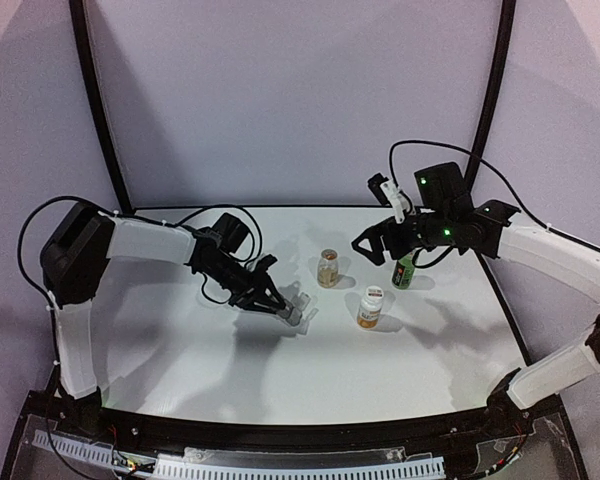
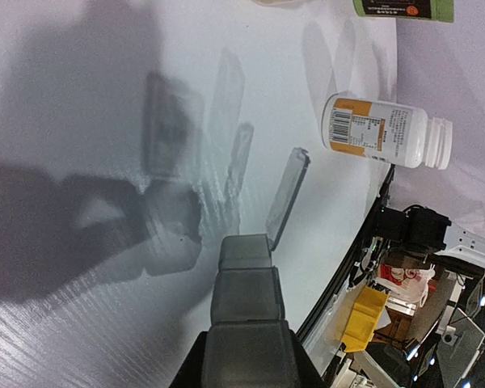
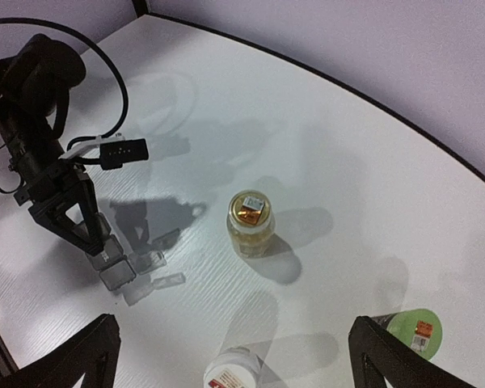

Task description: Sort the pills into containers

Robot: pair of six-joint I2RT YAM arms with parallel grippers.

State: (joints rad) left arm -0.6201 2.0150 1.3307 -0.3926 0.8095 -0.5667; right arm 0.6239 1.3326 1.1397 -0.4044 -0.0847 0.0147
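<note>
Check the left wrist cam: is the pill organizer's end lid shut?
No, the clear lid stands swung open off the far compartment of the grey pill organizer.

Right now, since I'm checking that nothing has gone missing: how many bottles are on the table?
3. A clear jar stands in the middle; a white bottle stands right of it, nearer the arm bases; a green bottle stands furthest right. None appears hidden.

No wording is legible: the white bottle point(image 2: 385, 133) shows a barcode and blurred print, and the green bottle point(image 2: 404, 8) has an unreadable label.
</note>
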